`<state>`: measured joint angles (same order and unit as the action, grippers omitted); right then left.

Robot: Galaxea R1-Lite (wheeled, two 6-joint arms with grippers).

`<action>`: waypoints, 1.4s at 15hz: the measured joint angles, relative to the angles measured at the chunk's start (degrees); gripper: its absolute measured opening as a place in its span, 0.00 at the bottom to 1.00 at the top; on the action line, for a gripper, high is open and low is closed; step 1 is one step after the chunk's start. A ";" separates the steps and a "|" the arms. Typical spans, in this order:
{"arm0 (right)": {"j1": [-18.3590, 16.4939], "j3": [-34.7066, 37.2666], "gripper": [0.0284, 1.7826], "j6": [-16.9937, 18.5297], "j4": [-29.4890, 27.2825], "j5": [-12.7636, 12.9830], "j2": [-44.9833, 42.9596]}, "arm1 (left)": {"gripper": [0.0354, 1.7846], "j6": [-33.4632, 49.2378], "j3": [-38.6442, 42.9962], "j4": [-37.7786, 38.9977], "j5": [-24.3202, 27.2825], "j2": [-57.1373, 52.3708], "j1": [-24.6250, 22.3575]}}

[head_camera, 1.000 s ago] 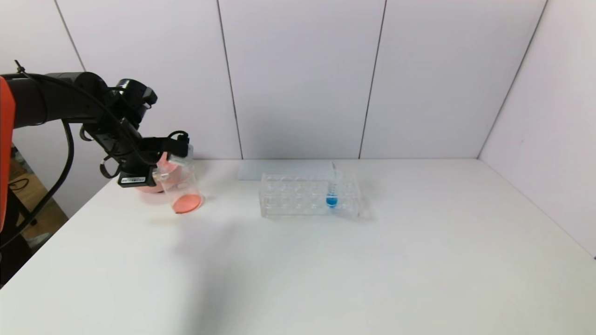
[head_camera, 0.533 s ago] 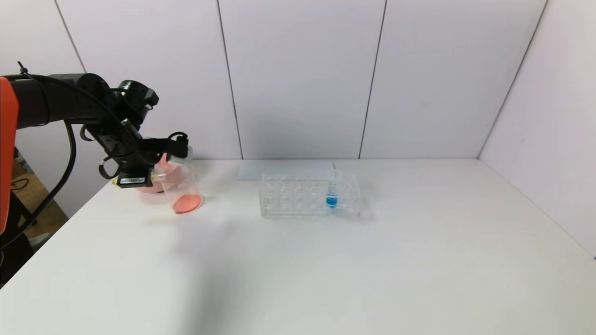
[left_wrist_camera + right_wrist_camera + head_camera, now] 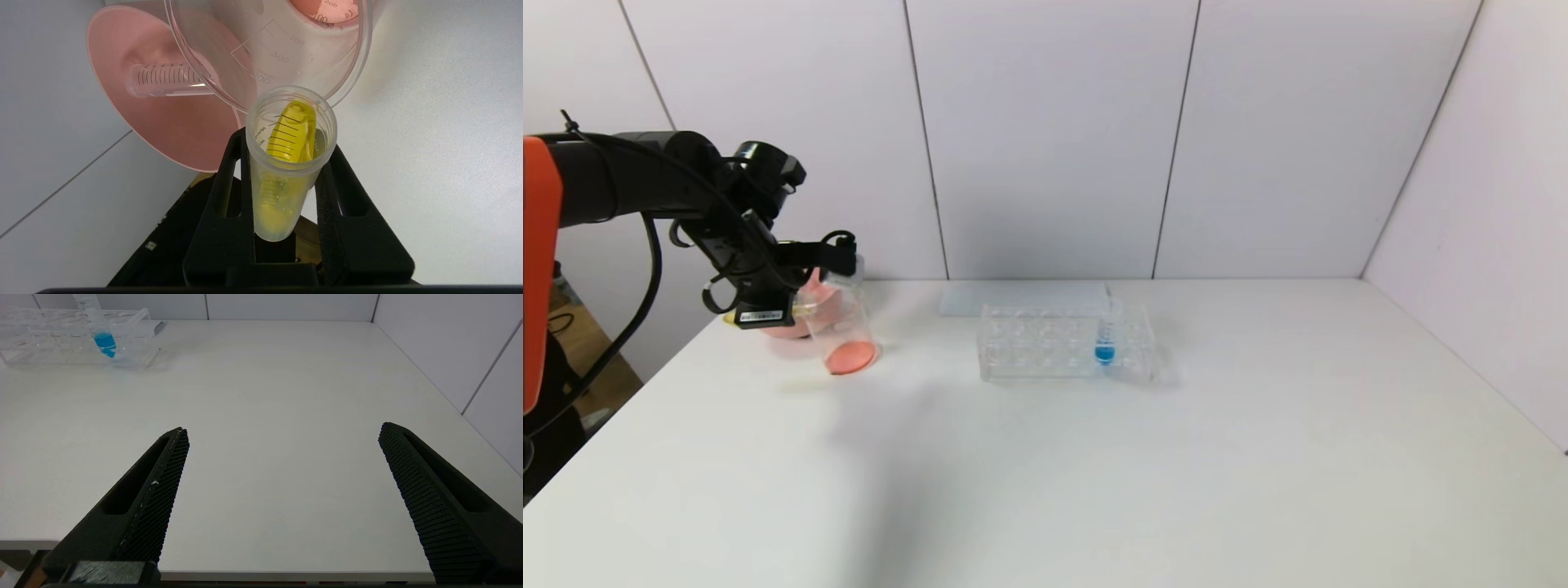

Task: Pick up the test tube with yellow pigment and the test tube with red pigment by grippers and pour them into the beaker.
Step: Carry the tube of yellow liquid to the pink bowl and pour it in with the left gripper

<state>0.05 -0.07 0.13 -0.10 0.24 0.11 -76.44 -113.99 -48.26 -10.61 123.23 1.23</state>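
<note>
While tipped at the beaker (image 3: 286, 49) rim, sits the test tube with yellow pigment (image 3: 288, 163), clamped in left pincer (image 3: 286, 163) for pouring. Right pincer (image 3: 282, 437) wide apart, far from beaker.

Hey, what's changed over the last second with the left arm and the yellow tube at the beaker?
Very little. The left hand, shut on the test tube with yellow pigment, crept slightly toward the beaker and tipped a bit more; the tube's mouth sits at the beaker's rim. Nothing was let go or newly grasped. The beaker, pink bowl, rack and blue tube stayed put. The right hand hangs open.
</note>
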 joint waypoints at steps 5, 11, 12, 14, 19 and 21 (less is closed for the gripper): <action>-0.02 0.00 0.95 0.00 0.00 0.00 0.00 | 0.23 0.04 -0.26 0.11 -1.27 0.02 0.00; 0.00 -0.02 0.95 0.02 0.00 0.00 0.00 | 0.23 0.23 -0.34 0.72 -2.06 0.02 0.00; -0.02 -0.02 0.95 0.02 0.00 0.02 0.00 | 0.23 0.23 -0.34 0.74 -2.45 0.02 0.00; 0.00 -0.02 0.95 -0.02 0.00 0.00 0.00 | 0.23 0.26 -0.34 0.94 -2.82 -0.02 0.00; -0.02 -0.02 0.95 0.02 0.00 0.00 0.00 | 0.23 0.30 -0.34 1.99 -3.72 -0.02 0.37; -0.02 -0.02 0.95 0.00 0.00 0.02 0.00 | 0.23 0.37 -0.59 2.12 -4.24 0.02 0.41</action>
<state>0.02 -0.10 0.13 -0.10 0.27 0.11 -76.07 -114.58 -46.14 -14.85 123.26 1.65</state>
